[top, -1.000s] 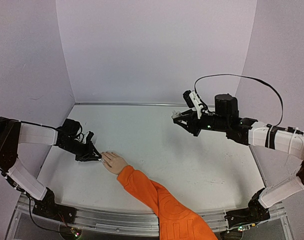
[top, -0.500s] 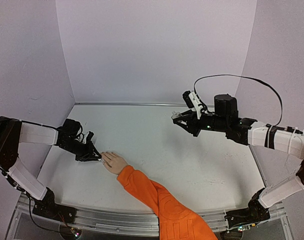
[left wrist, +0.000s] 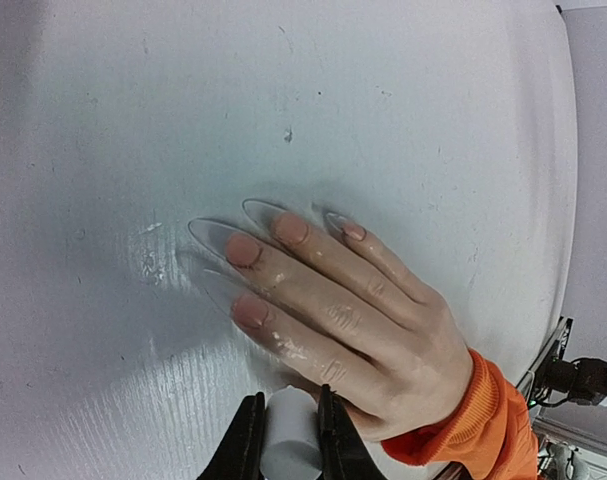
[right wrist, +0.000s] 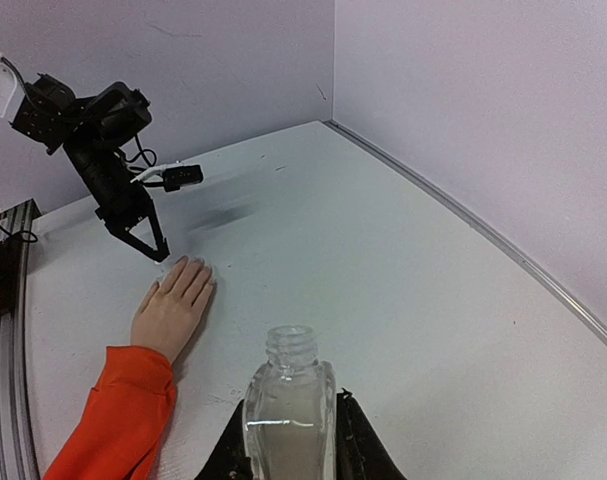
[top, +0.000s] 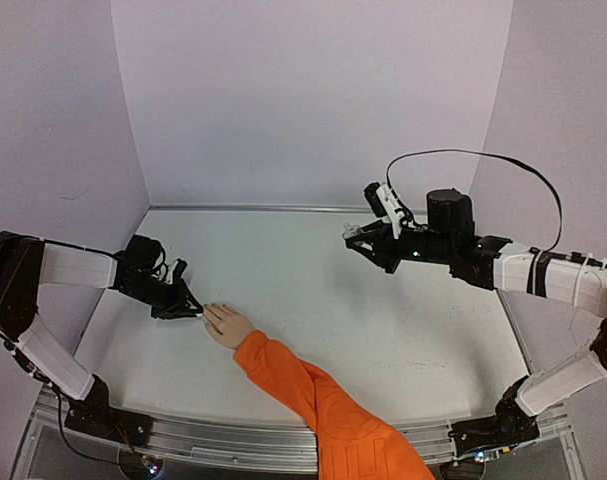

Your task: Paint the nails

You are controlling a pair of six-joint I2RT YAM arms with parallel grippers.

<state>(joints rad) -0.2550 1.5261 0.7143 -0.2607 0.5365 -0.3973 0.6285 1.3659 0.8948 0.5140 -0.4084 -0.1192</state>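
While both arms hold their places over the white table (top: 313,290), we see the left gripper (top: 195,314) low at the near left, its tips just beside the fingertips of the pale hand (top: 228,325). That hand lies flat, palm down, at the near left of the table, its fingers pointing to the far left. The orange sleeve (top: 313,400) runs back from it to the near edge.

From the left wrist we get the close look. The nails (left wrist: 243,248) show a pinkish tone, and each carries a long clear tip that rests on the table. We count four fingers here, spread a little. The left gripper's jaws are clenched on a small white cylinder (left wrist: 288,440), which sits just beside the near edge of the hand. We cannot tell what is at its lower end, since the view cuts it off.

Over on the far right, the right gripper (top: 351,235) hangs above the table, well apart from the hand. Its wrist view shows the jaws clamped around a clear glass bottle (right wrist: 288,400), upright, with its threaded neck open at the top. Past the bottle, in that same view, we catch the hand and the left gripper together at the table's left side, with the lilac wall (right wrist: 463,130) closing off the far corner.
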